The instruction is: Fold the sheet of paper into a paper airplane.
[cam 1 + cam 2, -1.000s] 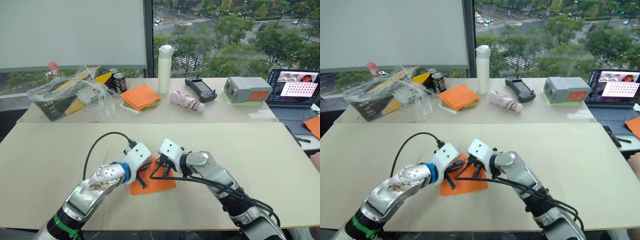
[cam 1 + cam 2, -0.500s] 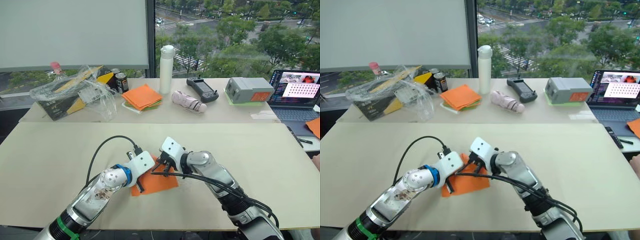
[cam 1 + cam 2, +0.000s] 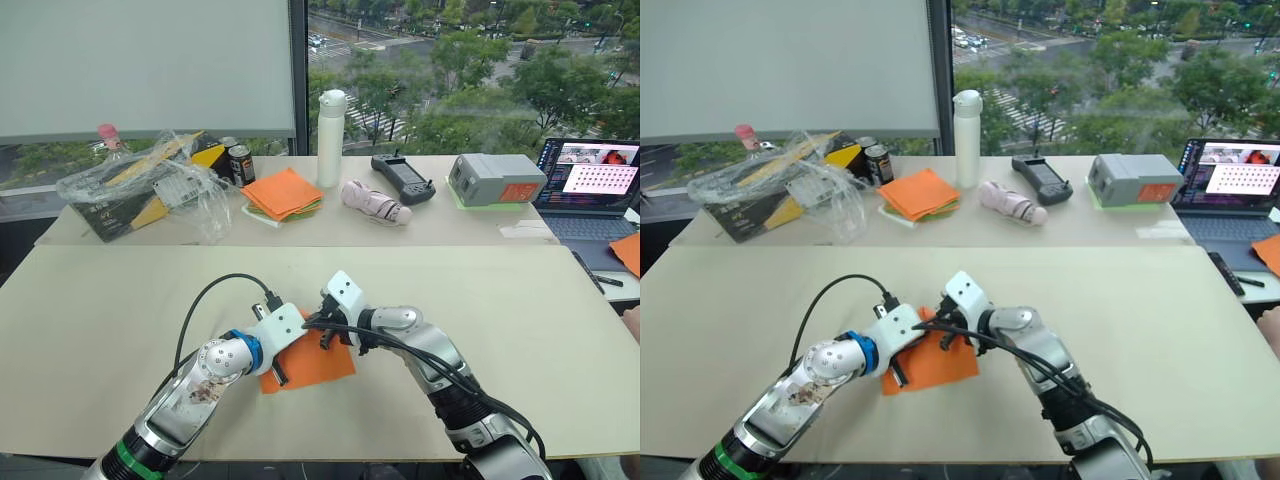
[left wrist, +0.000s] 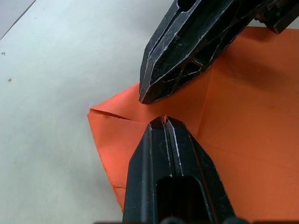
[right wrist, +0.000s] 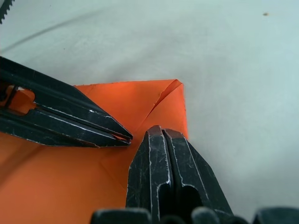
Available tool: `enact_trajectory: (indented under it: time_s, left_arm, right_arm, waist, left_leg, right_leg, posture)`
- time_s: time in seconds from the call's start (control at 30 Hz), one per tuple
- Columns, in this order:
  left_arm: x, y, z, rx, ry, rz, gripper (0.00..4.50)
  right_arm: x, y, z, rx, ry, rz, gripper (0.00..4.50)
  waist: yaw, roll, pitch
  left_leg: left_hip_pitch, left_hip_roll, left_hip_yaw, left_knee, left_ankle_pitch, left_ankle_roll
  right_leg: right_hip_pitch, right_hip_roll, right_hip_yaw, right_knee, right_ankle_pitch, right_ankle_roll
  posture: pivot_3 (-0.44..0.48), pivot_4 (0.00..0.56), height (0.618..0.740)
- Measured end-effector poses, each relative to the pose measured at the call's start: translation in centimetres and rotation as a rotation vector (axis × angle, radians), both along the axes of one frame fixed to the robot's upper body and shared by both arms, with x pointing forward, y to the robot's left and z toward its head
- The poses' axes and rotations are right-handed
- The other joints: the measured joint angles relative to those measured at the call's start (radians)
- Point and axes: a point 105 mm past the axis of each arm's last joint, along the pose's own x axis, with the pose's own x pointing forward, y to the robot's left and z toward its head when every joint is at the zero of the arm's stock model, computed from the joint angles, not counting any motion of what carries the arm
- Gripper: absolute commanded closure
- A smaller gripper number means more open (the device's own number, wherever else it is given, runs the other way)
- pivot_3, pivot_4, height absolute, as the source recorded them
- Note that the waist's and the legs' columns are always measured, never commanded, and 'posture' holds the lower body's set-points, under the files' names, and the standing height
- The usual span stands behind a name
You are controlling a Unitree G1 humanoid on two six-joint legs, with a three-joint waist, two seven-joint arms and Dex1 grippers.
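- Left wrist view gives me the clearest read: my left claw (image 4: 164,122) has its fingers pressed together, tip down on the sheet of paper (image 4: 243,140), pinching nothing.
- My right claw (image 5: 161,135) is likewise pressed together, its tip touching the sheet beside a folded-over corner.
- From the head camera, the sheet (image 3: 318,362) lies flat on the surface (image 3: 520,300), near its middle, with both claws meeting at the sheet's 12 o'clock edge.
- I judge this an early step: pressing down corner folds to form the nose.
- Next I need one tip pinning while the other runs along the crease.
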Motion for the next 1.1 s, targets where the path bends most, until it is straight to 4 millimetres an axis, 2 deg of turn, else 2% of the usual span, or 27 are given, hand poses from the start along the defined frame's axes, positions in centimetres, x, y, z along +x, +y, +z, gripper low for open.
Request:
enact_trajectory:
  time_s: [0.67,0.87,1.1]
  left_arm:
    - [-0.5,0.7,-0.3,-0.012,0.0,-0.044,4.47]
    - [-0.4,0.7,-0.4,-0.016,-0.002,-0.045,4.47]
    - [-0.4,0.7,-0.4,-0.017,-0.001,-0.043,4.47]
  right_arm:
    - [0.1,1.0,-0.2,0.123,0.052,0.006,4.5]
    - [-0.6,1.5,0.4,0.191,0.084,0.056,4.5]
    - [-0.3,1.6,0.7,0.216,0.085,0.05,4.5]
  waist:
    - [-0.001,0.0,0.0]
    - [-0.001,0.001,0.0]
    - [-0.001,0.001,0.0]
  left_leg:
    - [-0.001,0.0,0.0,0.0,0.0,0.0]
    - [-0.001,0.0,0.0,0.0,0.0,0.0]
    - [-0.001,0.0,0.0,0.0,0.0,0.0]
  right_leg:
    - [-0.001,0.0,0.0,0.001,0.0,0.0]
    - [-0.001,0.0,0.0,0.002,0.0,0.0]
    - [-0.002,0.0,0.0,0.004,0.0,0.0]
  posture:
    - [0.0,0.15,0.74]
    - [0.0,0.15,0.74]
    - [0.0,0.15,0.74]
